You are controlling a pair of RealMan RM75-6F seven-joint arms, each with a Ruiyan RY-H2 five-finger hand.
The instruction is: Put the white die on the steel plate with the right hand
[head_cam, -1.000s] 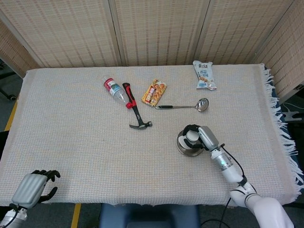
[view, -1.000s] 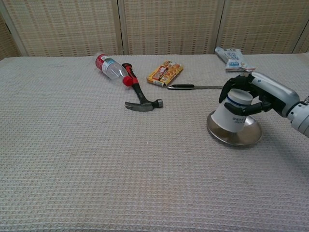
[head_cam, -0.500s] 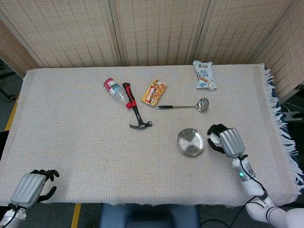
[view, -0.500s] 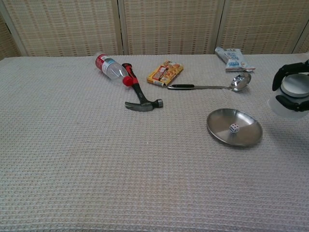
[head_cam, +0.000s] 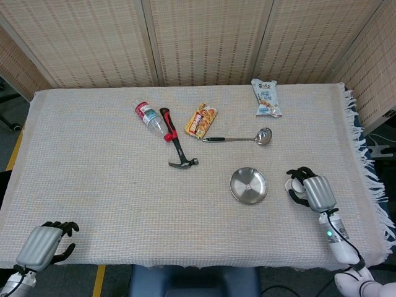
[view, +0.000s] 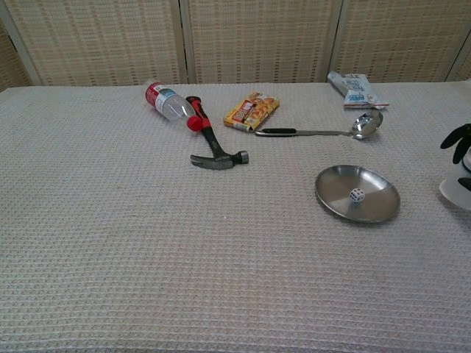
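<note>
Die [view: 357, 195] lies on the plate [view: 375, 209], near the plate's middle, one dotted face up; a cube has no long axis, and its edges sit slightly skewed to the bench [view: 147, 257] front. In the head view the die is only a pale speck at the plate's centre.

Right robot hand [head_cam: 311, 189] sits to the right of the plate, apart from it, over the cloth near the bench's right edge. Its dark fingers [head_cam: 296, 175] curl inward; a white cup sits within them, though the chest view catches only its edge at the frame border.

Left robot hand [head_cam: 44, 242] hangs at the bench's near left corner, fingers [head_cam: 65, 228] curled, holding nothing visible.

Beyond the plate a ladle [view: 324, 131] lies with its bowl to the right and handle to the left. A hammer [view: 213, 143] lies further left, head toward the front, its red-and-black handle running back beside a bottle [view: 168, 102]. A snack pack [view: 252, 111] lies between hammer and ladle, and a white pouch [view: 353, 89] rests near the far edge.
</note>
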